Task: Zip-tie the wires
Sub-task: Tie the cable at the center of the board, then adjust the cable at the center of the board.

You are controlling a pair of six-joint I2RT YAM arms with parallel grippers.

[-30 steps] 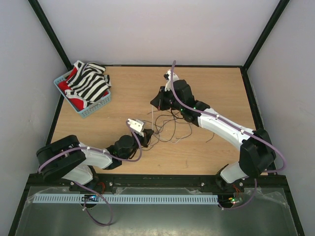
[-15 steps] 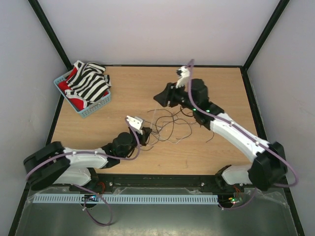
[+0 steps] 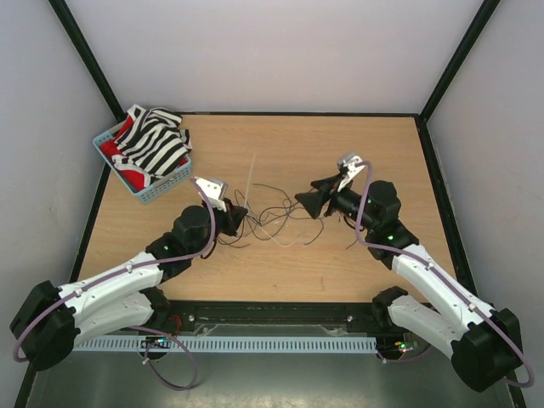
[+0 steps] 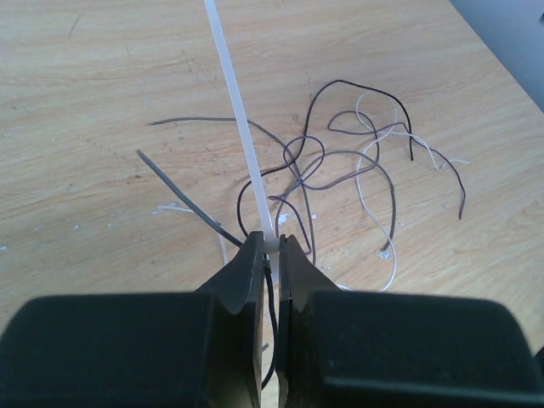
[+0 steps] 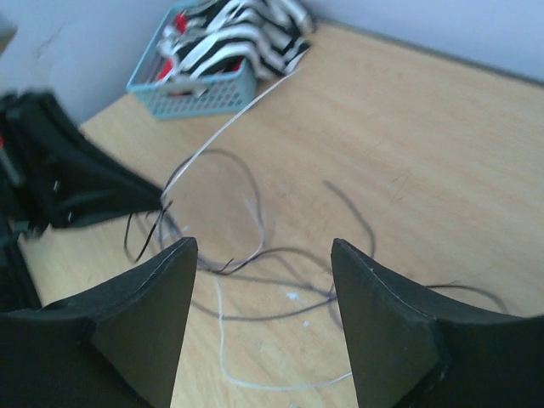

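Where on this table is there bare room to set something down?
The table is bare in the far right corner beyond the right gripper and along the near strip between the two arms. The middle is crowded: wires spread between the two grippers, and the zip tie sticks out from the left one. The basket takes the far left.

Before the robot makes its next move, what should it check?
1. Left hand shut on the zip tie: ok.
2. Right hand open and empty: ok.
3. Wires bunched together: not ok, they sprawl loose on the table.
4. Zip tie closed round the wires: cannot tell, the left hand hides its end.
5. Basket away from both hands: ok.
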